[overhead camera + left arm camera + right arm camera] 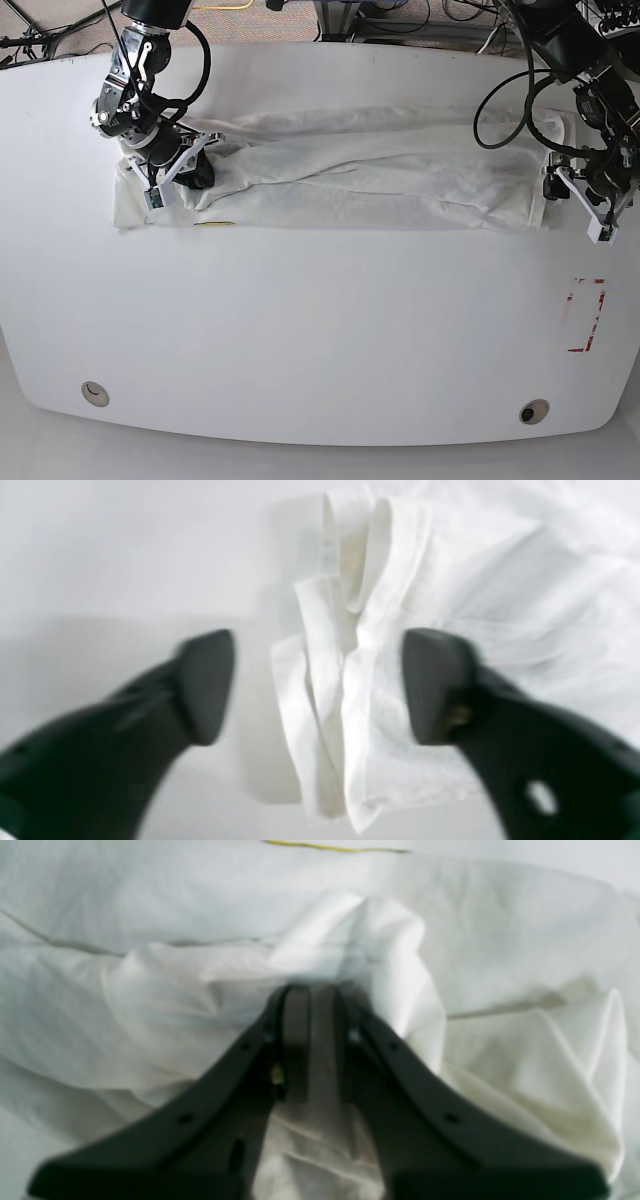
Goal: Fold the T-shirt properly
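The white T-shirt (380, 170) lies stretched out in a long wrinkled band across the far half of the table. Its print is hidden. In the left wrist view my left gripper (320, 680) is open, its dark fingers (207, 685) standing wide on either side of a bunched, layered edge of the T-shirt (450, 580) without touching it. In the base view that left gripper (560, 190) hangs at the cloth's right end. My right gripper (320, 995) is shut on a pinched fold of the T-shirt (150, 990). In the base view this right gripper (195, 165) is at the cloth's left end.
The white table (320, 330) has a red marked rectangle (585, 315) near its right edge. Two round holes (95, 392) (533, 411) sit near the front edge. A small yellow mark (215, 223) lies at the front edge of the cloth. Cables (500, 90) hang behind the arm on the right.
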